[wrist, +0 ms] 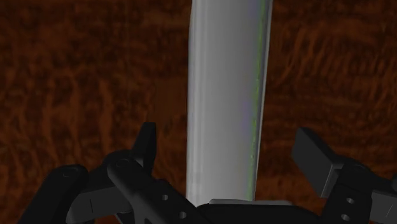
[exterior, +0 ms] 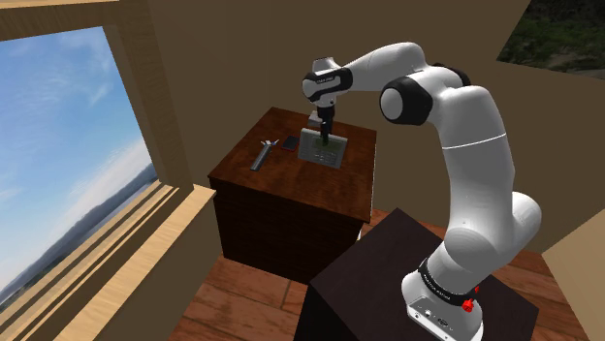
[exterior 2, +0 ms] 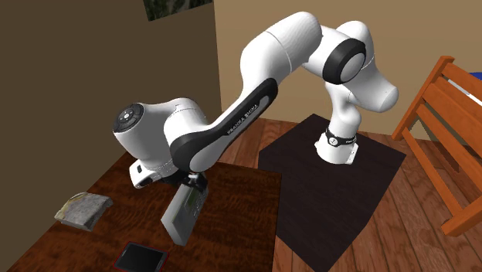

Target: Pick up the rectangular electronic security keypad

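Grey keypad [exterior 2: 184, 215] stands tilted over the dark tabletop [exterior 2: 246, 189]; claw [wrist: 229, 137] fingers apart, one flanking each side, gaps visible.

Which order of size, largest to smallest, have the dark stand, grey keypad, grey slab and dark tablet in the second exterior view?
1. Dark stand.
2. Grey keypad and grey slab: alike, and the keypad may be nearer the camera, so I do not rank them.
3. Dark tablet, cut off by the picture's lower edge.
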You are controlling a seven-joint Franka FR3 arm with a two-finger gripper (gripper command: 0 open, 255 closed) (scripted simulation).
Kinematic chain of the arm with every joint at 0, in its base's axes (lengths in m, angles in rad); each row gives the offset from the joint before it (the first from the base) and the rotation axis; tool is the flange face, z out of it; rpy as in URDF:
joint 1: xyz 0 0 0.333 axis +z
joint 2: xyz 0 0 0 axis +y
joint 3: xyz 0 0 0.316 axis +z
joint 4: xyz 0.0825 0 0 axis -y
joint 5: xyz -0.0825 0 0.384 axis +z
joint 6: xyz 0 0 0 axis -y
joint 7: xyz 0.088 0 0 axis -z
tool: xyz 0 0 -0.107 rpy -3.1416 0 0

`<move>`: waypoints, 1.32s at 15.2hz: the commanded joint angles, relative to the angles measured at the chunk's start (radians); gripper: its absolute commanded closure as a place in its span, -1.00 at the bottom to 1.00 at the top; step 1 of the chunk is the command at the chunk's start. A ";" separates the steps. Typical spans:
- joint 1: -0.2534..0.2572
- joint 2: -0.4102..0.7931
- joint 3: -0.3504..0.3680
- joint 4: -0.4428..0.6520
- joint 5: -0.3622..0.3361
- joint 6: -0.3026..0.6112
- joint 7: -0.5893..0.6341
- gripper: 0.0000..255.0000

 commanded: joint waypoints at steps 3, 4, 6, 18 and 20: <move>-0.001 0.022 0.002 -0.011 0.002 0.034 0.002 -1.00; -0.001 0.022 0.002 -0.011 0.002 0.033 0.002 -1.00; -0.001 0.020 0.002 -0.014 0.002 0.034 0.002 1.00; 0.000 -0.003 0.000 0.002 0.000 -0.004 -0.001 1.00; 0.000 -0.013 -0.001 0.011 -0.001 -0.024 -0.002 1.00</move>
